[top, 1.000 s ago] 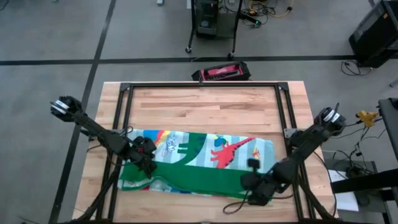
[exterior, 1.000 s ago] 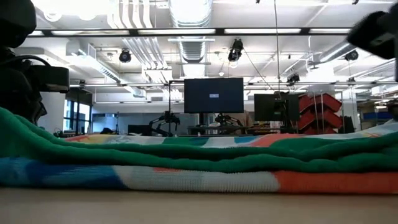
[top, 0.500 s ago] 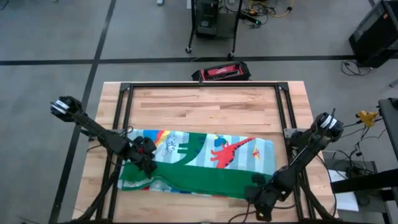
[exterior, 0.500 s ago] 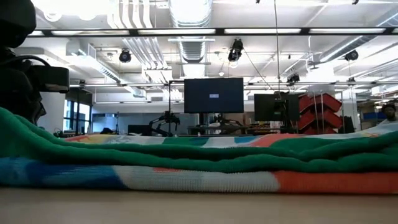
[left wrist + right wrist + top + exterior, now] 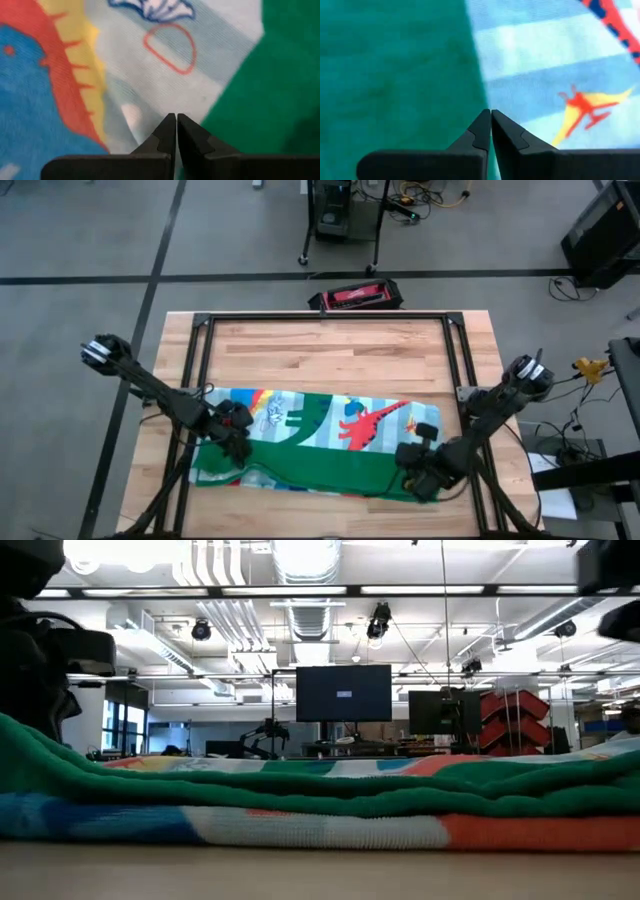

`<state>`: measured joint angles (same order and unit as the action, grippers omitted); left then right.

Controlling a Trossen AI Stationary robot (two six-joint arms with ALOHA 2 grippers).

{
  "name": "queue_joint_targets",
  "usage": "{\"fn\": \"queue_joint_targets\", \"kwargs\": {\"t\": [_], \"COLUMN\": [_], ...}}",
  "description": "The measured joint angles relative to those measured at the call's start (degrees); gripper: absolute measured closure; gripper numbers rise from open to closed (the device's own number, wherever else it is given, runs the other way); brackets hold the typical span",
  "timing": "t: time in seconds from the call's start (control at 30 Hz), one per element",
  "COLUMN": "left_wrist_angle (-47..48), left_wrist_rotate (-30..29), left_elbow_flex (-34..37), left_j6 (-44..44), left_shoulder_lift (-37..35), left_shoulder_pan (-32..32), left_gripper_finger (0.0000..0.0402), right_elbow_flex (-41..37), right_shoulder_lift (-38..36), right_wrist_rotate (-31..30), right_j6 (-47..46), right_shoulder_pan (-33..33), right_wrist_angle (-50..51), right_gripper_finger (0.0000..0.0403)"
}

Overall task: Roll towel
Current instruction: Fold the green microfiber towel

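Where the towel [image 5: 320, 445] lies folded along the near half of the table [image 5: 330, 345], its green flap hides part of the print; the left gripper [image 5: 237, 442] sits at its left end, the right gripper [image 5: 418, 470] at its right, each with fingers pressed together, pinching nothing visible; the low view cuts off the right one.

Low view: towel [image 5: 320, 802] fills frame width, both ends cut off. Arms only dark blurs at top corners. High view: towel near edge hidden under right gripper [image 5: 415, 470]. Wrist views: pinch on cloth indeterminate.
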<state>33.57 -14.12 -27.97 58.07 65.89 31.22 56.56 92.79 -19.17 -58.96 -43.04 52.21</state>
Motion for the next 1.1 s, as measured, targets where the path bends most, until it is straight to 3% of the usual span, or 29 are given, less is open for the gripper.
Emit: {"fn": "queue_joint_targets", "kwargs": {"t": [0.17,0.33,0.63,0.83,0.97,1.1], "left_wrist_angle": [7.5,9.0,8.7,15.5,19.5,18.5], "left_wrist_rotate": [5.3,10.2,14.4,18.4,17.6,14.7], "left_elbow_flex": [-2.0,-1.3,1.1,0.7,-3.3,-7.9], "left_j6": [3.3,5.8,10.3,11.5,11.5,9.1], "left_shoulder_lift": [0.0,0.0,0.5,-0.2,-1.1,-1.0], "left_shoulder_pan": [0.0,0.1,0.1,0.1,0.1,0.1], "left_gripper_finger": [0.0402,0.0402,0.0402,0.0402,0.0402,0.0402], "right_elbow_flex": [-4.5,-9.0,-9.4,-8.0,-4.7,-1.7], "right_shoulder_lift": [0.2,-0.1,-1.5,-3.5,-5.0,-5.8], "right_wrist_rotate": [7.9,14.2,16.1,12.3,7.6,-0.4], "right_j6": [3.3,2.4,0.9,0.7,1.1,6.2], "right_shoulder_pan": [4.5,6.4,6.3,6.2,6.2,6.3], "right_wrist_angle": [0.4,1.3,10.1,10.7,9.9,0.3], "right_gripper_finger": [0.0403,0.0403,0.0403,0.0403,0.0403,0.0403]}}
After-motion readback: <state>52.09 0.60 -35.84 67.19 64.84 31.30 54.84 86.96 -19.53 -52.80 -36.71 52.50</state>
